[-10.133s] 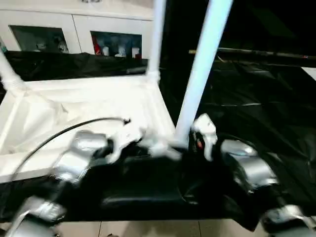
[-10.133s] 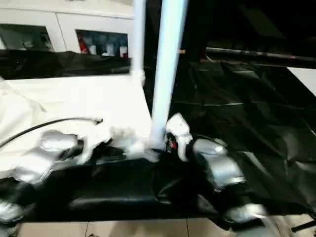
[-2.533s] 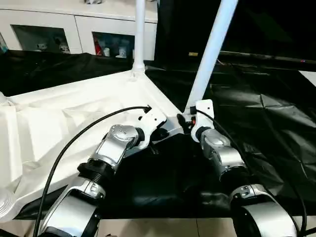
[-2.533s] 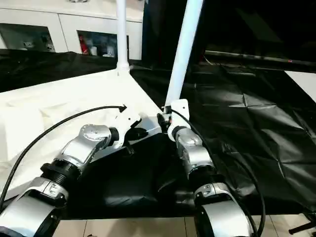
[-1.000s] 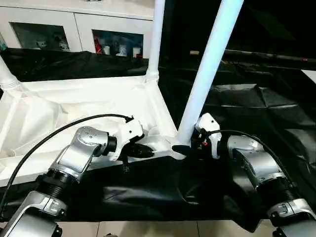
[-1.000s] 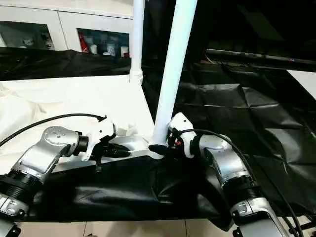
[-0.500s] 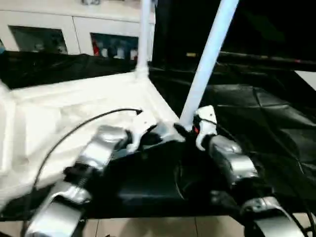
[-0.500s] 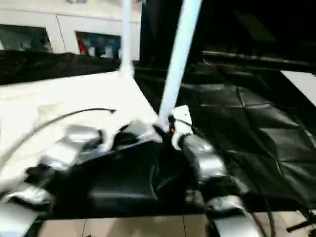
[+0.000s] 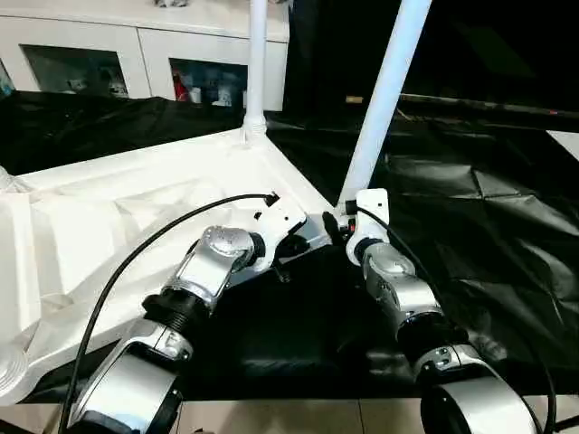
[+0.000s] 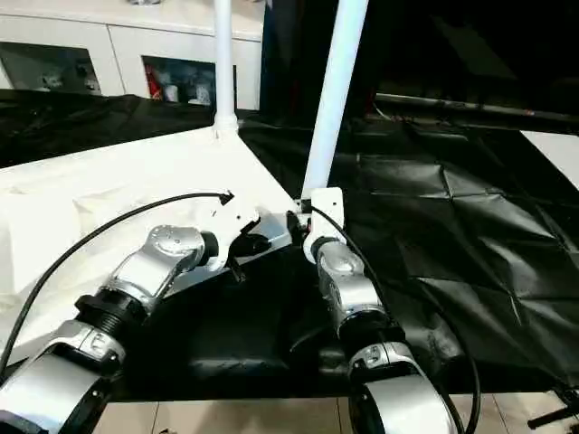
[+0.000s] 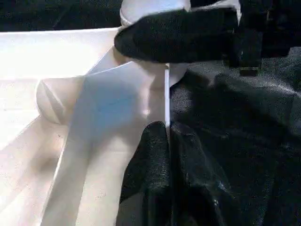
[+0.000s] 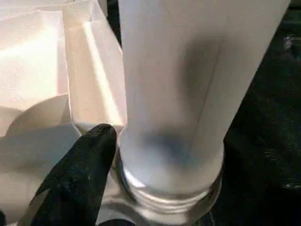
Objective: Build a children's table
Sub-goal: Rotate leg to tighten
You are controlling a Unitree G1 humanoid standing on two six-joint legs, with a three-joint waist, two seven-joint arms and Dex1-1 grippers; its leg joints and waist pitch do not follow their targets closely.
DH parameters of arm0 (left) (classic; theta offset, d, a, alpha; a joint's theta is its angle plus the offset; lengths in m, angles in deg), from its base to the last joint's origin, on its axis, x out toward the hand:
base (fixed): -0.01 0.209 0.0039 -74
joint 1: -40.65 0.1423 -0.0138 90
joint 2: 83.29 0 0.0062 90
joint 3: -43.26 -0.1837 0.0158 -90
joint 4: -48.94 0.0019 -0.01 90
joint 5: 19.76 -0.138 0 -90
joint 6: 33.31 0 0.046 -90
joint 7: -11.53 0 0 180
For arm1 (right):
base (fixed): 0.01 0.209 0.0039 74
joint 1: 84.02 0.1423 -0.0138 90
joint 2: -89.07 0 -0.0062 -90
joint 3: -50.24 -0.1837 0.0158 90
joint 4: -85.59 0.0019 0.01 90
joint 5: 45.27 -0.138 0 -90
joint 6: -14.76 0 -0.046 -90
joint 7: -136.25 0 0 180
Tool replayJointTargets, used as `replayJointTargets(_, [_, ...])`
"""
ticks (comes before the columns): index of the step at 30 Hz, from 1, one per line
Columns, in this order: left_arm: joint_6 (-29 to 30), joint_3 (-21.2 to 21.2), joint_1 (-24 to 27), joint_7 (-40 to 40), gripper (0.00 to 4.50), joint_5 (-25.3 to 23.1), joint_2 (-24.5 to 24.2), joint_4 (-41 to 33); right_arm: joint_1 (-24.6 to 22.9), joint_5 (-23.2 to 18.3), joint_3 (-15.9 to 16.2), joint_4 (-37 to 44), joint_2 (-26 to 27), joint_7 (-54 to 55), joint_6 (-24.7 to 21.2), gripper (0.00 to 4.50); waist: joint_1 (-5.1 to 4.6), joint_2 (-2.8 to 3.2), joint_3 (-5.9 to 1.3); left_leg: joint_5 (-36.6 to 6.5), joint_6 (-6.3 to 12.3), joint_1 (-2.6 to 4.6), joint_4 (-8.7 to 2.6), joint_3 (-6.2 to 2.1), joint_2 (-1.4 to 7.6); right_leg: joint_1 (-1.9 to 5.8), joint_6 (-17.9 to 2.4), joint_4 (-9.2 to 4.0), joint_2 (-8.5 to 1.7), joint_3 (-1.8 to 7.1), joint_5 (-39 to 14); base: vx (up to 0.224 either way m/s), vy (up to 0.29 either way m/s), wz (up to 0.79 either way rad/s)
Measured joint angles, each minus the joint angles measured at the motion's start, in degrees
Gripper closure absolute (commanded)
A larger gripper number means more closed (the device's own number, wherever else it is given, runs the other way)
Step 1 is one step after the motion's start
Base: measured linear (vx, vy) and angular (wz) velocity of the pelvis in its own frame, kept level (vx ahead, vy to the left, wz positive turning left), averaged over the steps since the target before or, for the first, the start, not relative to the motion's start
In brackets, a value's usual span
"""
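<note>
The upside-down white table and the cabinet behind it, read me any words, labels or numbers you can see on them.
None can be read.
Children's table: plain white, with no print visible.
Cabinet: the small items behind its glass doors are too small to read.

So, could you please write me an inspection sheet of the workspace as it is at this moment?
Surface: work table under a black cover, creased.
Job's things: children's table top lies upside down; near leg and far leg stand in its corner sockets.
Clutter: nothing seen.
End effectors: left end effector shut on the table top's thin rim beside the near corner; right end effector at the near leg's base, one finger against the socket.
Cables: black cable arcs over the left forearm.
Surroundings: white glass-door cabinet behind.
</note>
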Motion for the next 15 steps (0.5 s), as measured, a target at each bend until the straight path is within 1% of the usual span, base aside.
replayJointTargets(2, [-0.28, 0.02, 0.37, 1.09, 4.5, 0.06, -0.94, -0.7, -0.01, -0.11, 0.52, 0.41, -1.41, -4.31, -0.01, 0.63, -0.15, 0.01, 0.01, 0.0, 0.0, -0.09, 0.0, 0.01, 0.01, -0.08, -0.07, 0.01, 0.01, 0.0, 0.04, 0.0, 0.0, 0.0])
replayJointTargets(5, [-1.1, -0.03, 1.45, 3.5, 4.5, 0.15, -2.52, -2.51, -0.86, -0.69, 1.83, 4.34, -4.59, -12.31, -0.99, 0.63, -0.3, 0.05, 0.03, 0.0, 0.01, -0.18, -0.16, 0.01, 0.03, -0.19, -0.18, 0.01, 0.05, -0.01, 0.09, 0.0, 0.0, 0.0])
replayJointTargets(6, [-1.35, -0.06, 1.86, 4.85, 4.5, 0.28, -3.37, -3.23, -1.39, -0.95, 2.96, 6.45, -6.53, -16.1, -1.73, 0.63, -0.25, 0.05, 0.03, 0.01, 0.02, -0.18, -0.25, 0.01, 0.03, -0.21, -0.19, 0.0, 0.07, -0.03, 0.05, 0.0, 0.0, 0.0])
replayJointTargets(8, [-1.81, -0.11, 2.4, 6.81, 4.5, 0.79, -4.84, -4.02, -2.26, -1.14, 3.89, 8.94, -8.95, -20.72, -2.47, 0.63, -0.19, 0.06, 0.04, 0.02, 0.02, -0.15, -0.33, 0.01, 0.04, -0.21, -0.21, 0.0, 0.08, -0.04, 0.0, 0.0, 0.0, 0.0])
replayJointTargets(12, [-2.88, -0.14, 4.2, 12.37, 4.5, 2.41, -9.13, -6.34, -7.44, -1.97, 9.43, 17.1, -17.62, -37.21, -4.09, 0.63, 0.01, 0.06, 0.04, -0.03, 0.09, -0.19, -0.35, 0.01, 0.04, -0.2, -0.21, -0.1, 0.08, -0.06, -0.04, 0.0, 0.0, 0.0])
replayJointTargets(14, [-3.04, 0.28, 4.77, 13.93, 4.5, 2.56, -10.37, -6.87, -8.44, -2.14, 10.24, 18.21, -19.27, -41.36, -4.61, 0.63, -0.23, 0.08, 0.05, -0.03, 0.09, -0.17, -0.32, 0.02, 0.04, -0.2, -0.23, -0.08, 0.08, -0.06, -0.03, 0.0, 0.0, 0.0])
replayJointTargets(15, [-3.13, 0.3, 5.67, 15.79, 4.5, 3.14, -11.65, -8.27, -8.94, -2.31, 11.04, 19.82, -20.03, -44.08, -5.31, 0.63, -0.38, 0.08, 0.05, -0.03, 0.09, -0.15, -0.32, 0.02, 0.06, -0.2, -0.23, -0.07, 0.08, -0.06, -0.03, 0.0, 0.0, 0.0])
